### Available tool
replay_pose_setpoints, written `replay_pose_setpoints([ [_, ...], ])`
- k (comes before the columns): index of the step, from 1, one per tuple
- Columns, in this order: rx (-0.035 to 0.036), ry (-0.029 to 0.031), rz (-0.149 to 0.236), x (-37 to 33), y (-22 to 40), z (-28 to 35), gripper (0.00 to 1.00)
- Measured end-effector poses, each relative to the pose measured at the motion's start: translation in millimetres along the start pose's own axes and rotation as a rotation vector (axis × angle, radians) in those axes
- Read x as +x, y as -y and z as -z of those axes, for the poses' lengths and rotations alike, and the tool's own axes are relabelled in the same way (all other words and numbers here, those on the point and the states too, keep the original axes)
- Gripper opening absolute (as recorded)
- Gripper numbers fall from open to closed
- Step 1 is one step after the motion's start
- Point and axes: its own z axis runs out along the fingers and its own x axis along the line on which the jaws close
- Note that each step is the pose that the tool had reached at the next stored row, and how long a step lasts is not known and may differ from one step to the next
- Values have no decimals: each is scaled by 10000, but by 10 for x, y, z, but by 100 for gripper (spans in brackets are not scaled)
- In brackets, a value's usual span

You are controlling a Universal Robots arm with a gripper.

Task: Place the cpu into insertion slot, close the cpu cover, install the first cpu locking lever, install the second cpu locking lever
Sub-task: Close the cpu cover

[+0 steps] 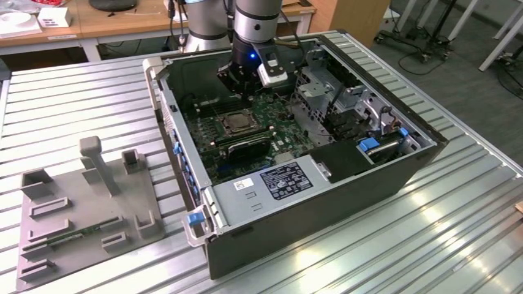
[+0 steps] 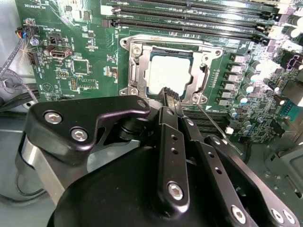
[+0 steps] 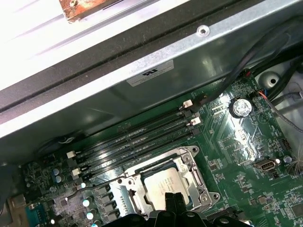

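The end effector [image 2: 171, 96], fingers pinched narrow and holding nothing, hung over one edge of the cpu [image 2: 170, 70], seated in the insertion slot [image 2: 127, 45] with the cpu cover [image 2: 198, 78] lowered around it.

Bright overhead light, glare on ribbed table [image 1: 457, 236], shade inside case [image 1: 196, 76]

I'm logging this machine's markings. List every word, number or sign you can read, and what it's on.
Nothing reads for certain.
Black label on the grey metal housing: print too small.
White sticker beside it: too small.
White label on the case wall: too small.
White lettering on the green board: too small.
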Motion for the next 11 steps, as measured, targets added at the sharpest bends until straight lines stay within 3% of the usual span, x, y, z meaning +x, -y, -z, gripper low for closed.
replay_pose_setpoints([
  [5,-14,29,19,1,1,0,10],
  [11,-105,242,332,1,0,-3,10],
])
